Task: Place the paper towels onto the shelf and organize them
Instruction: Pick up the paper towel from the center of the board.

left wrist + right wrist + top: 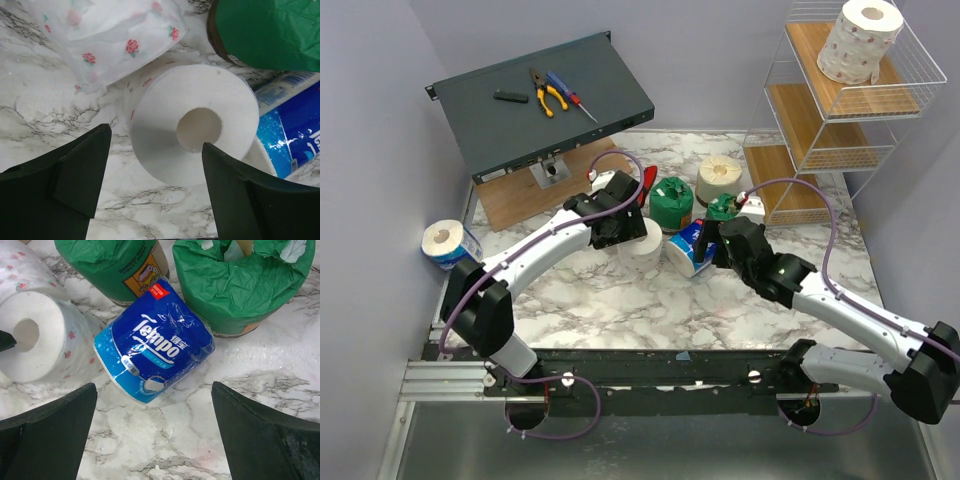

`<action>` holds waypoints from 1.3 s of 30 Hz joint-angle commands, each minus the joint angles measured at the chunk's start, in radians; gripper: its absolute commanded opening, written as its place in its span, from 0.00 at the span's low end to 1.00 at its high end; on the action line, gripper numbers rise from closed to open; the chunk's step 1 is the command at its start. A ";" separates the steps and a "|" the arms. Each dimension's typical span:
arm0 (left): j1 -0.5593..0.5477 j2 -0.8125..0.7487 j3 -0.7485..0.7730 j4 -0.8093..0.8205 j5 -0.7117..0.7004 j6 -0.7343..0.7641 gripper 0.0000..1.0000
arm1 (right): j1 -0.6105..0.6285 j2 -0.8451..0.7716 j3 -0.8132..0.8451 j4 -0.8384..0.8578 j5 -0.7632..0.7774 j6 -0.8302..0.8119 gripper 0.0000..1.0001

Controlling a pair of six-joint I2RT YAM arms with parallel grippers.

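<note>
left gripper [156,140] closing over a white pink-specked paper roll [160,100] at the marble table [620,310] centre; right gripper [153,387] released over the blue-wrapped paper roll [155,342] beside it. 1 specked roll [860,40] tops the white wire shelf [810,50], far-right corner.

We locate the shelf [810,110] at the far right corner, one roll [860,40] on its top tier, a second roll [448,243] at the left edge, the other rolls [718,178] mid-bench.
</note>
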 commanded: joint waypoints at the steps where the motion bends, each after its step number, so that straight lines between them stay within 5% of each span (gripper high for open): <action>1: -0.006 0.045 0.055 -0.114 -0.094 -0.068 0.77 | 0.001 -0.033 -0.028 0.011 0.005 -0.023 1.00; 10: -0.007 0.136 0.132 -0.173 -0.064 -0.130 0.71 | 0.001 -0.065 -0.030 0.000 0.000 -0.034 1.00; 19: -0.019 0.102 0.082 -0.153 -0.064 -0.121 0.49 | 0.001 -0.099 -0.023 -0.034 0.051 -0.012 1.00; 24: -0.020 0.054 0.038 -0.139 -0.070 -0.106 0.38 | 0.000 -0.119 0.036 -0.158 0.229 0.074 1.00; 31: -0.032 -0.015 -0.026 -0.141 -0.080 -0.077 0.36 | 0.000 -0.160 0.164 -0.400 0.527 0.196 1.00; 39: -0.037 -0.080 -0.119 -0.104 -0.070 -0.061 0.36 | -0.083 -0.128 0.195 -0.331 0.746 0.188 1.00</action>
